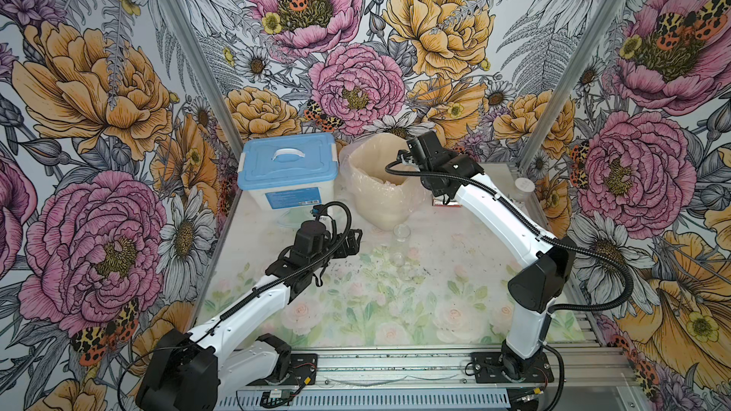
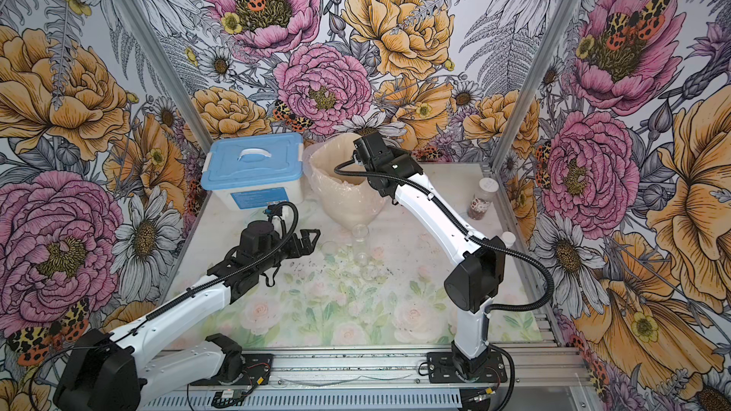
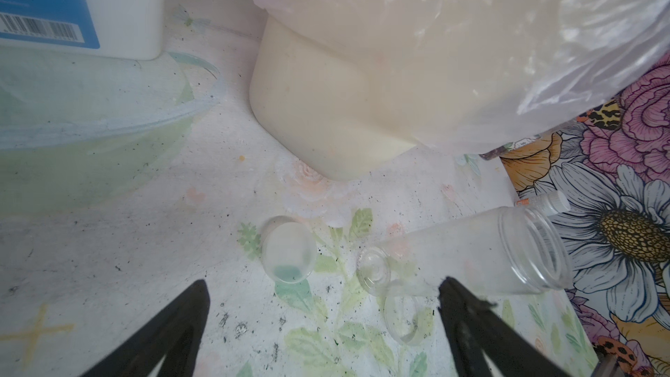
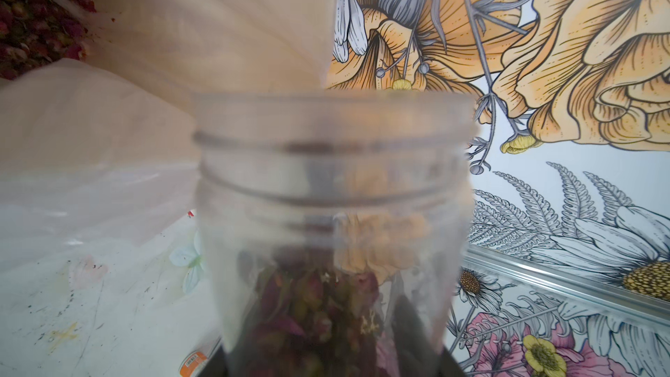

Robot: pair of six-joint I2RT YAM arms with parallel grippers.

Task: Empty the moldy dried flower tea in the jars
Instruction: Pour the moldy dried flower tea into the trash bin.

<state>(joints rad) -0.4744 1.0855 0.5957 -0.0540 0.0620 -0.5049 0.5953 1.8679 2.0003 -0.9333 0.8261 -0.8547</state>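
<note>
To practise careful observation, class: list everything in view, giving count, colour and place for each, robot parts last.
Box: one, white with blue lid, back left of table.
Bin: one, cream, clear bag liner, beside box.
Jars: three, clear; one open, held at the bin; one empty, on the table before the bin; one labelled, white-lidded, by the right wall.
Tea: reddish-brown, in the held jar; more in the bin.
Lids: two, clear, by the empty jar.
Bottle: one, white-capped, right edge.
Table: one, pale floral print.
Left gripper: black, open, above the lids.
Right gripper: black, holding the open jar.
</note>
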